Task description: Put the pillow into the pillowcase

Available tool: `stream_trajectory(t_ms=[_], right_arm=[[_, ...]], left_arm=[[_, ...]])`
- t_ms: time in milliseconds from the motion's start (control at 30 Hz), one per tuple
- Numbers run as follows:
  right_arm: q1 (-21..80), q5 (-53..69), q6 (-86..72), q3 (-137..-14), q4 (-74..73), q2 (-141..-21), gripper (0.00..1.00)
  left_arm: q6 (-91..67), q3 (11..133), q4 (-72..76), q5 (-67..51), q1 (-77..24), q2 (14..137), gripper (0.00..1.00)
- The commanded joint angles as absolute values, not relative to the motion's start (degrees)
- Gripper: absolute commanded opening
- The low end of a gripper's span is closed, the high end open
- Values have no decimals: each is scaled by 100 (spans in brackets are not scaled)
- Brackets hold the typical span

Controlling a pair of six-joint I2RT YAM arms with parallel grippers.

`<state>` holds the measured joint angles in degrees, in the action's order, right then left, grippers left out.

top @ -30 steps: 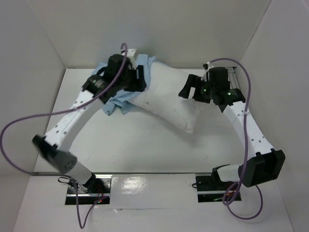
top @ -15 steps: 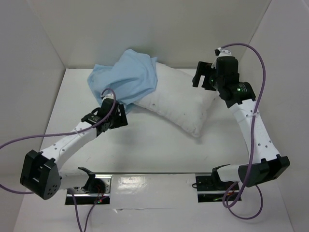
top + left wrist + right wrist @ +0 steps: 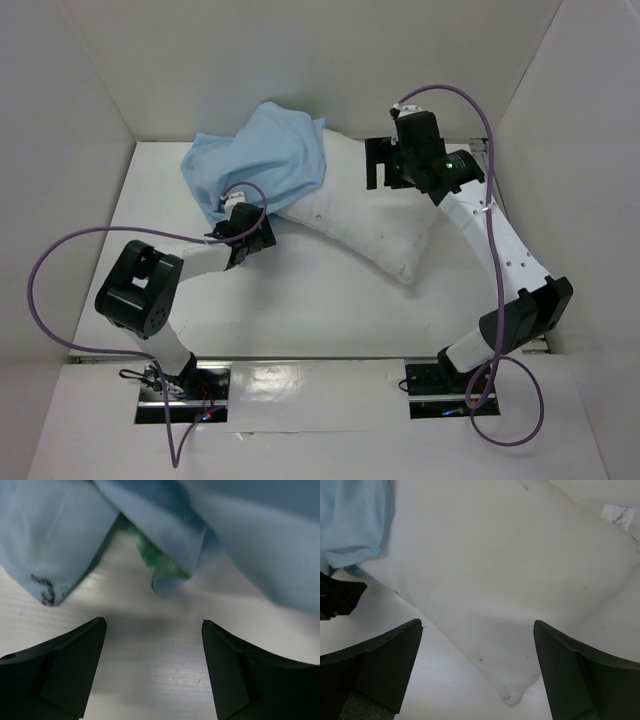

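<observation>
Pillow [image 3: 370, 215] is white and puffy. It lies slanted across the far part of the tabletop [image 3: 300, 300], with its left end inside the pillowcase [image 3: 262, 160]. The pillowcase is a crumpled blue heap at the back left, and it drapes over the pillow's left end.

The left claw [image 3: 258, 228] sits low by the near edge of the blue cloth. Its two fingers are spread apart with nothing between them. In the left wrist view, a folded corner of the cloth lies just past the fingers (a bit of its green side [image 3: 165, 567] peeks out from under the blue).

The right claw [image 3: 385, 168] is up over the pillow's far right part. Its fingers are wide apart too, holding nothing. In the right wrist view, a small white tag [image 3: 618, 514] shows at the pillow's top right edge.
</observation>
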<state>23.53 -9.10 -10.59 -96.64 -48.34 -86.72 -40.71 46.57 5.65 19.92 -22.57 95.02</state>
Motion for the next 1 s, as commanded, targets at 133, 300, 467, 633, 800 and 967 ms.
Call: stream_trajectory(t_ms=[133, 300, 467, 633, 800, 967], right_arm=[[2329, -1230, -949, -9694, -5062, -8657, 99], [2469, -880, -642, -9642, -5255, -8867, 99], [3110, -1010, -360, -9371, -5941, -9290, 99], [3541, -1756, -746, -9018, -5819, -9658, 99], [3472, -2407, -861, -9281, -5055, -10177, 98], [3322, -2040, -800, -9658, -4474, -10713, 0]], left_arm=[[-3956, 5097, 1731, 1486, -2039, 10036, 86], [-3894, 5475, 1731, 1283, -1986, 10433, 74], [-3946, 5476, 1810, 1283, -1986, 10345, 17], [-3841, 5633, 1512, 1056, -1986, 10283, 0], [-3779, 5511, 1644, 616, -1986, 9888, 0], [-3516, 5686, 1494, 10, -1986, 9686, 0]])
